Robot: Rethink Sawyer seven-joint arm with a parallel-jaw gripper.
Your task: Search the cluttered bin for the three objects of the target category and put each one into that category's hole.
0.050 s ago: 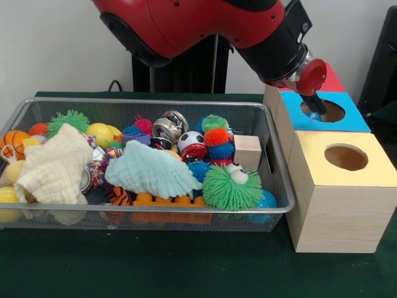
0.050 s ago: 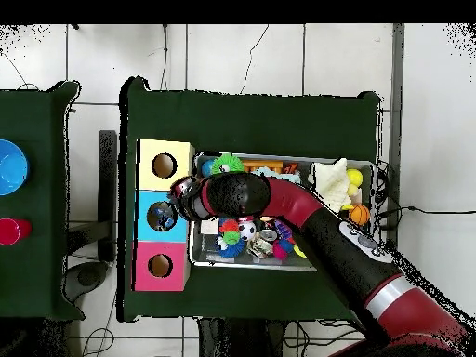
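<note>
Pincer: the dark pincer (image 1: pixel 317 105) of the red and black arm (image 1: pixel 205 25) dips into the round hole of the blue-topped wooden box (image 1: pixel 356 118); its tips are hidden inside the opening; it is clenched, but I cannot tell whether it carries anything

Pincer from above: the overhead view puts the arm's end (image 2: pixel 182 201) at the right edge of the blue-topped box (image 2: pixel 149 228), leaning over the hole

Something in the hole: a bluish glint shows beside the pincer inside the opening in the front view; too small to name

Bin: the wire mesh bin (image 1: pixel 155 211) sits on the dark green surface (image 1: pixel 186 267), just left of the boxes, packed with toys and cloths

Likely targets: a green spiky rubber ball (image 1: pixel 231 188) at the near right of the bin, a second green spiky ball (image 1: pixel 69 120) at the far left, an orange and blue spiky ball (image 1: pixel 218 143) in the middle; which category is wanted I cannot tell

Key relation: the bin's contents lie to the left of the pincer and lower; the pale wooden block is the closest, just past the bin's right wall

Other boxes: the yellow-topped wooden box (image 1: pixel 338 186) stands nearer the camera, the red-topped one (image 1: pixel 332 81) farther back

Judgement: the next reach probably calls for lifting clear of the hole, then moving left over the bin wall
</note>
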